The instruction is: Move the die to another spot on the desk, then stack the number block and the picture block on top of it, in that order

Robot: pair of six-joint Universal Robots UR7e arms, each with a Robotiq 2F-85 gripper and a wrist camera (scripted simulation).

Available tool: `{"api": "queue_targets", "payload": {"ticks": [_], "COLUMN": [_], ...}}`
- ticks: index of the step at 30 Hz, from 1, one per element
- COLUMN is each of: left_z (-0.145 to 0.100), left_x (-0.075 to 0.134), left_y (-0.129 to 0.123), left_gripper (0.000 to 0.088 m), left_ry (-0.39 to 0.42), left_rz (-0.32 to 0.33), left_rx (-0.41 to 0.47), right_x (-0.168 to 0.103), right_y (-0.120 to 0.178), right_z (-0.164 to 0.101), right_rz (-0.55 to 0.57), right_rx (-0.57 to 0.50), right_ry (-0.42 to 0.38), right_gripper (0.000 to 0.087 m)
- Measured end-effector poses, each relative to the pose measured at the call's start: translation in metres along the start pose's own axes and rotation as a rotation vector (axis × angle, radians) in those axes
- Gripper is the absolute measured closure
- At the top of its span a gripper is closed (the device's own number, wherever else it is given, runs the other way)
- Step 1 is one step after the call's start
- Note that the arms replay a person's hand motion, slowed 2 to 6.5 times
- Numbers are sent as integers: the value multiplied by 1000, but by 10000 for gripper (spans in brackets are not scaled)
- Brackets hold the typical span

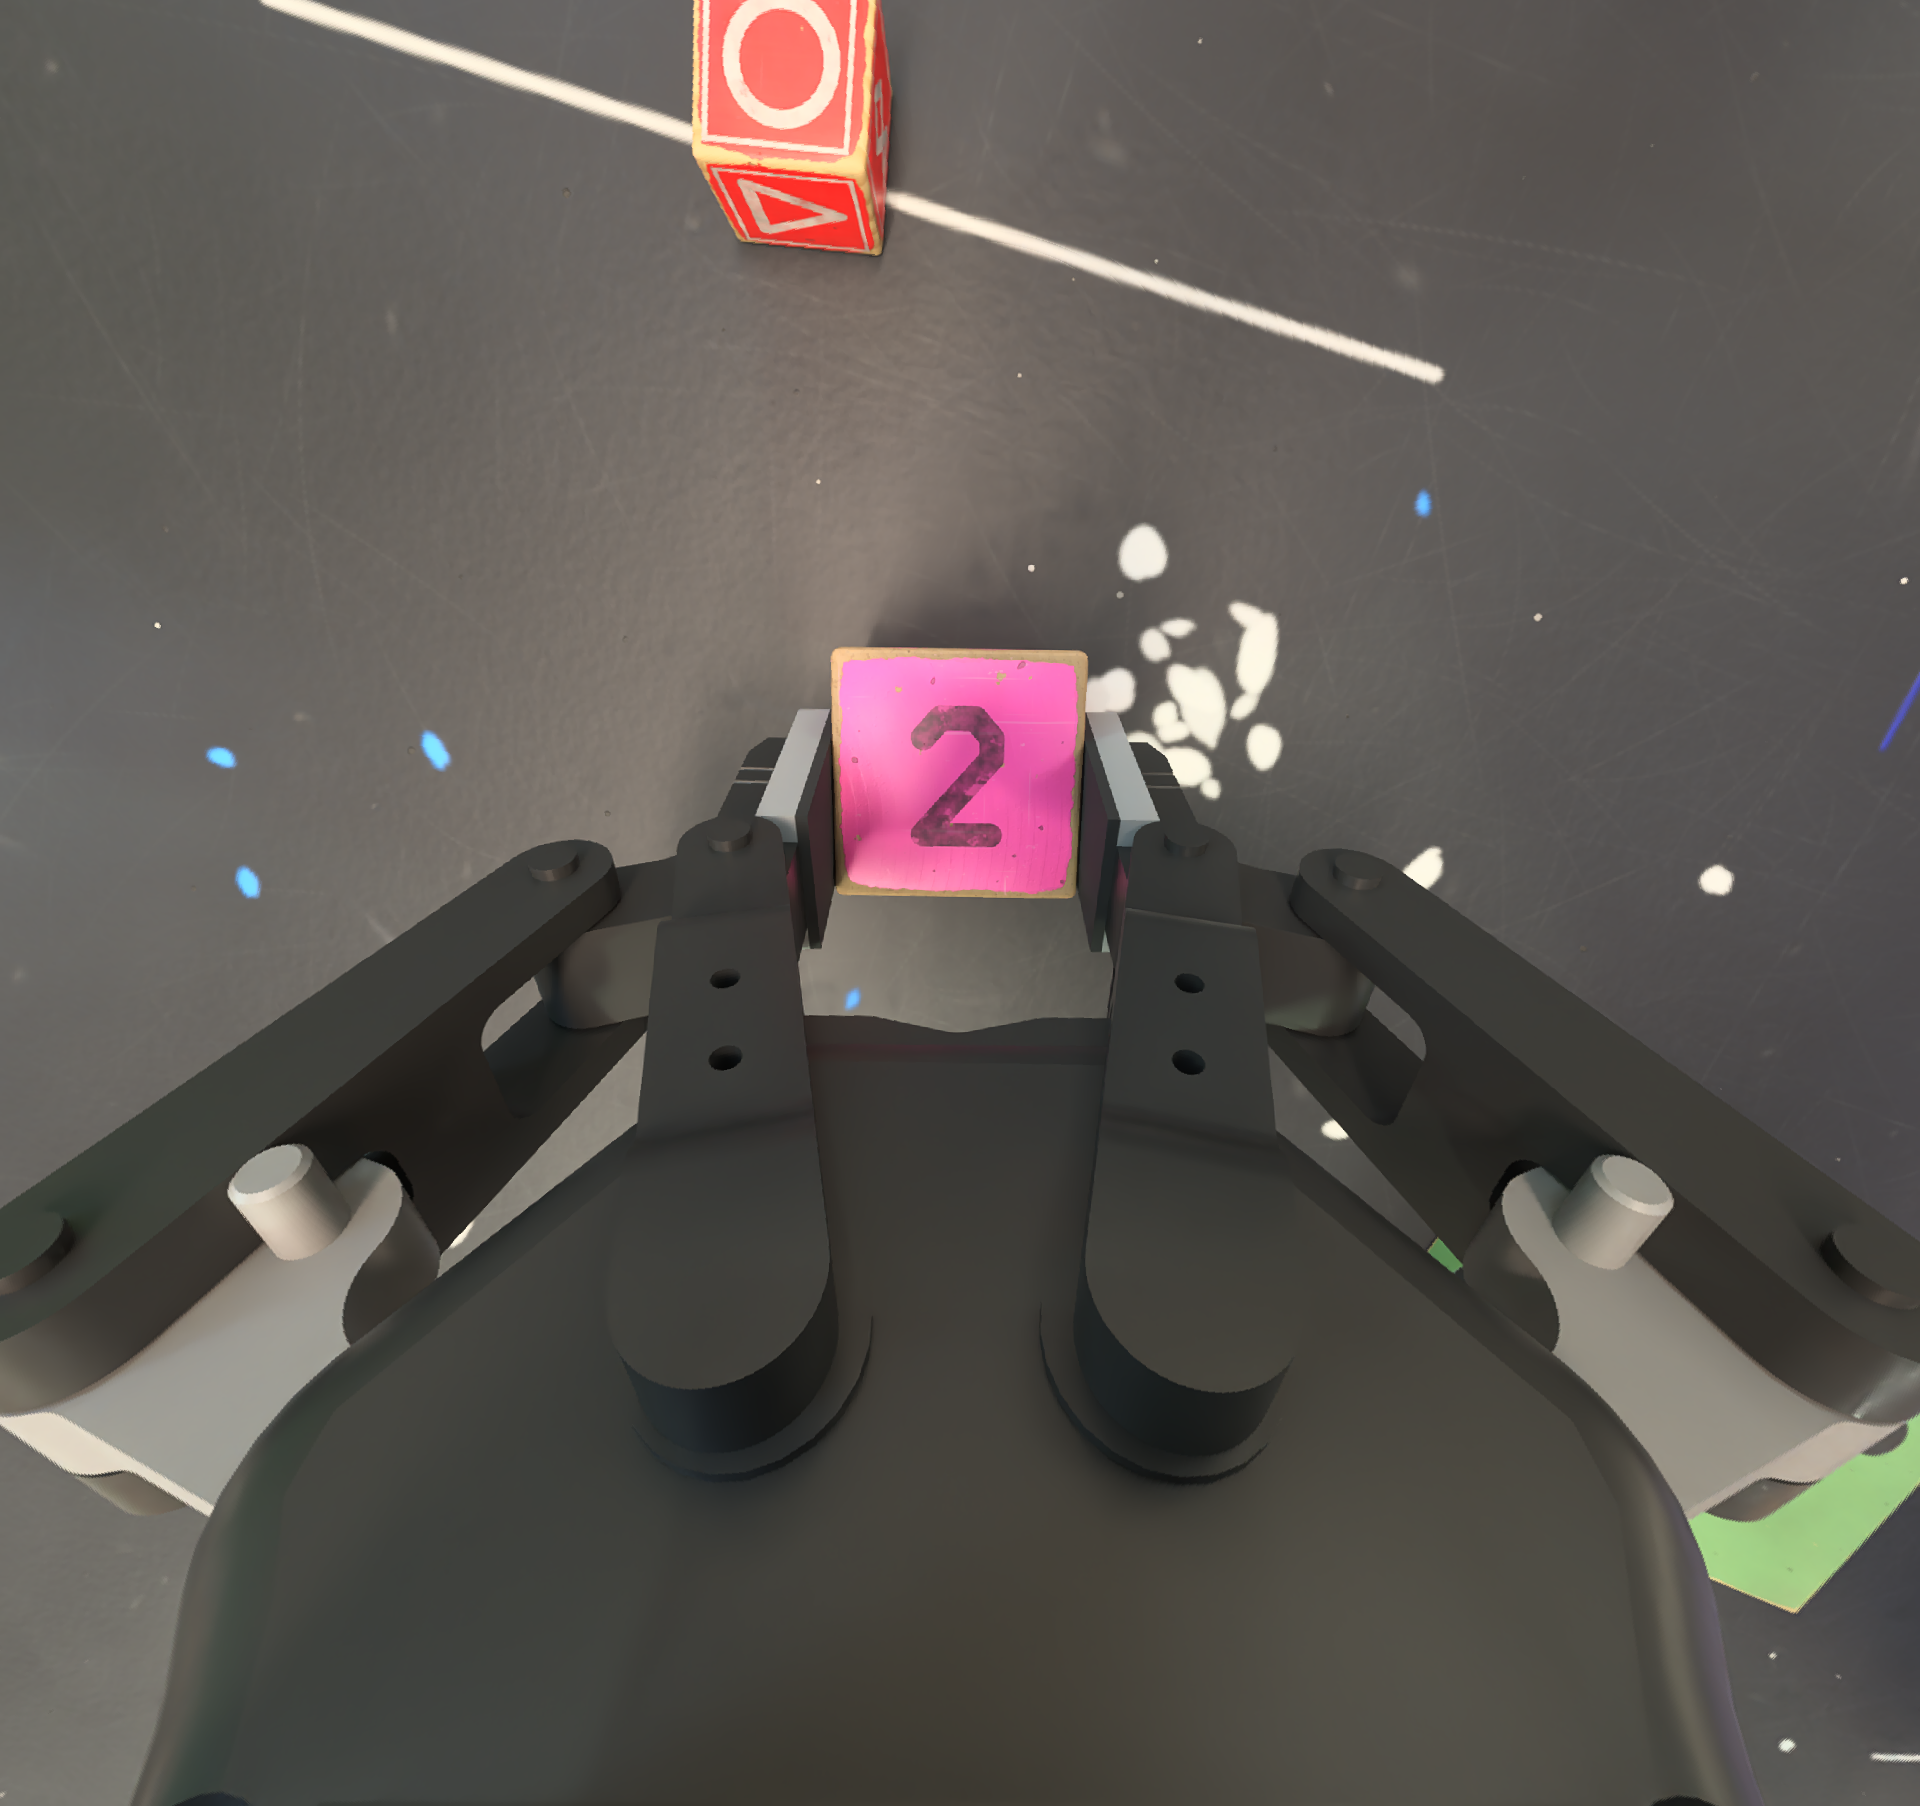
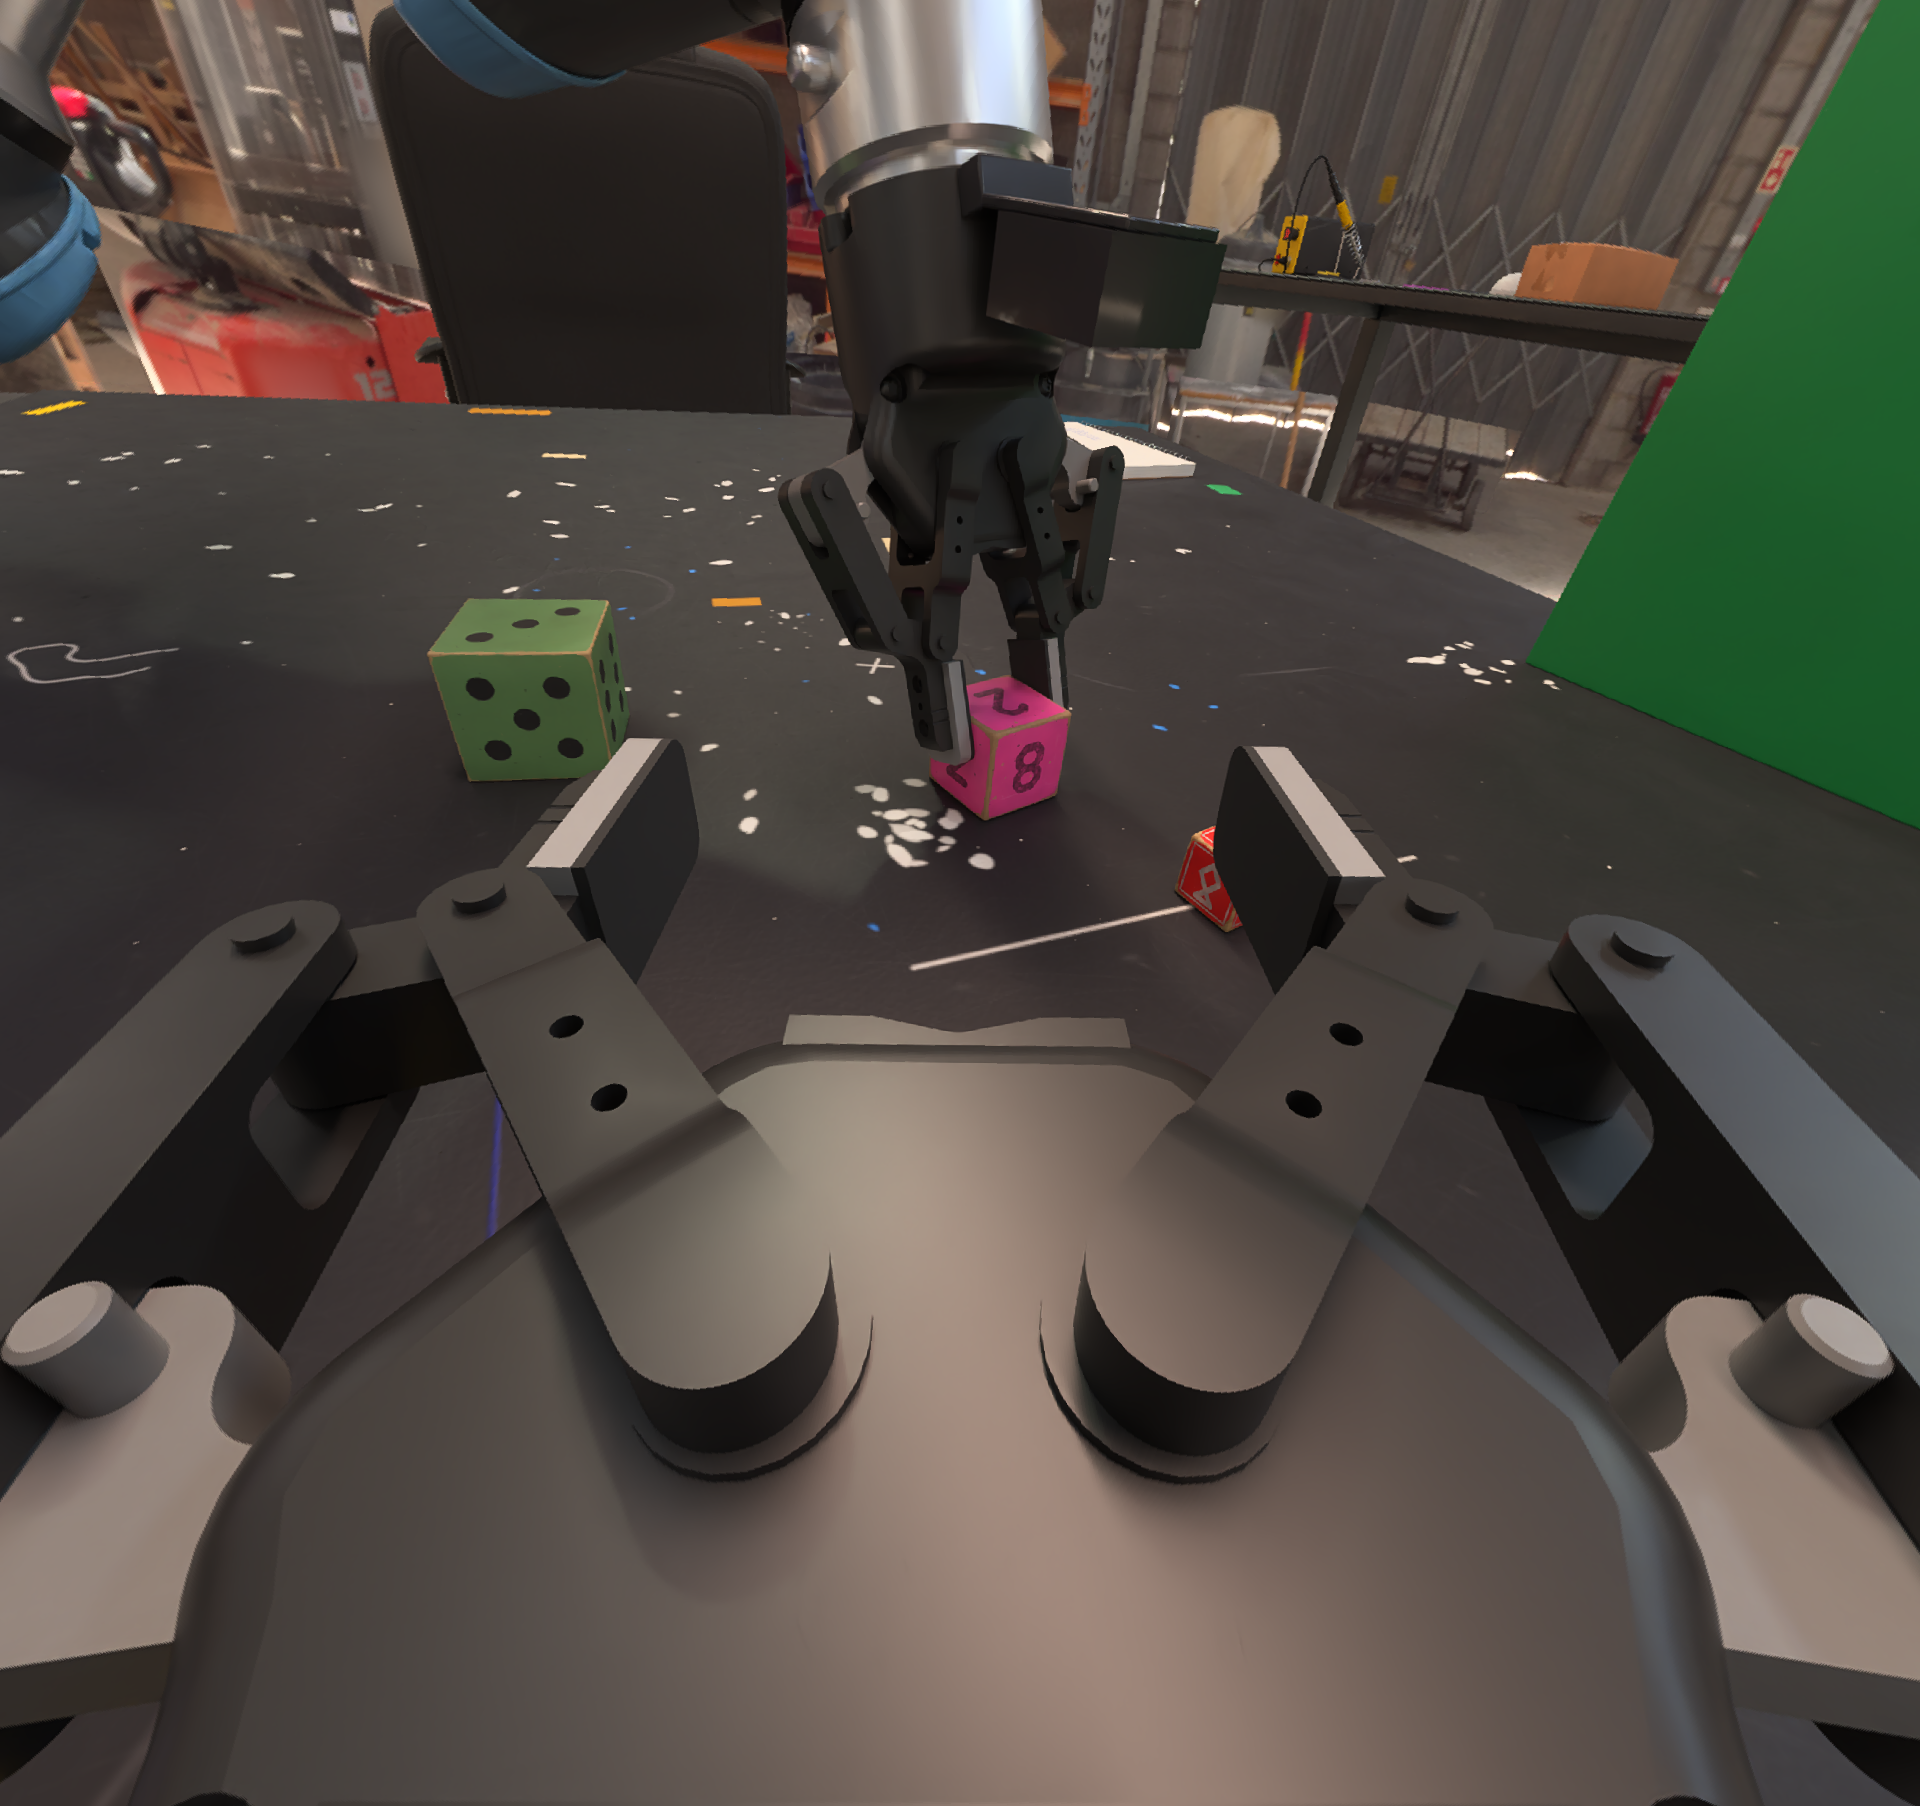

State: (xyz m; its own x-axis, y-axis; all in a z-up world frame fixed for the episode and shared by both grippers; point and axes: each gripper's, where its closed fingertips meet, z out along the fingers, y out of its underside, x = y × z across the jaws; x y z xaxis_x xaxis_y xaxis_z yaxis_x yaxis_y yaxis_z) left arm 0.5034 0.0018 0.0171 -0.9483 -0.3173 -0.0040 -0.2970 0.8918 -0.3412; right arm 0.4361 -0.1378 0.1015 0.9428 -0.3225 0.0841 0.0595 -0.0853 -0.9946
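Jaws of the left gripper (image 1: 958,800) pinch the pink number block (image 1: 956,774) on the desk (image 1: 416,509), arm reaching straight down. The green die (image 2: 528,688) sits well apart; the red picture block (image 1: 788,99) lies nearby (partly hidden in the right wrist view). The right gripper (image 2: 961,837) hovers low, spread wide.

Showing pale wood at the worn edges of the pink number block (image 1: 957,771), its paint looking matt and scuffed. Looking like painted wood too: the red picture block (image 1: 787,94) and the matt green die (image 2: 528,688). Lying dark, matt and scratched, flecked with paint: the desk (image 1: 520,509). Looking like matt dark plastic with grey metal pins: the left gripper (image 1: 957,821) and right gripper (image 2: 961,842).
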Motion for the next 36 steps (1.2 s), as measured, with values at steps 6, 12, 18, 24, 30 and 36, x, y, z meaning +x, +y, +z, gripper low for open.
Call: {"api": "queue_targets", "payload": {"ticks": [6,12,18,24,30,36], "left_z": [-3,-17,-39,-64,-87,-105], "left_x": [1,6,18,34,50,71], "left_y": [0,3,8,15,23,31], "left_gripper": [495,495,495,495,495,495], "left_ry": [15,46,80,108,109,116], "left_rz": [-9,0,36,71,109,154], "left_rx": [26,63,97,131,152,169], "right_x": [0,0,0,0,0,0], "right_y": [0,0,1,1,1,1], "right_z": [0,0,0,0,1,1], "right_rz": [0,-1,2,-3,-2,-3], "right_rx": [0,0,-4,-5,-6,-6], "right_ry": [1,1,-1,0,0,1], "right_gripper": [20,20,20,20,20,20]}}
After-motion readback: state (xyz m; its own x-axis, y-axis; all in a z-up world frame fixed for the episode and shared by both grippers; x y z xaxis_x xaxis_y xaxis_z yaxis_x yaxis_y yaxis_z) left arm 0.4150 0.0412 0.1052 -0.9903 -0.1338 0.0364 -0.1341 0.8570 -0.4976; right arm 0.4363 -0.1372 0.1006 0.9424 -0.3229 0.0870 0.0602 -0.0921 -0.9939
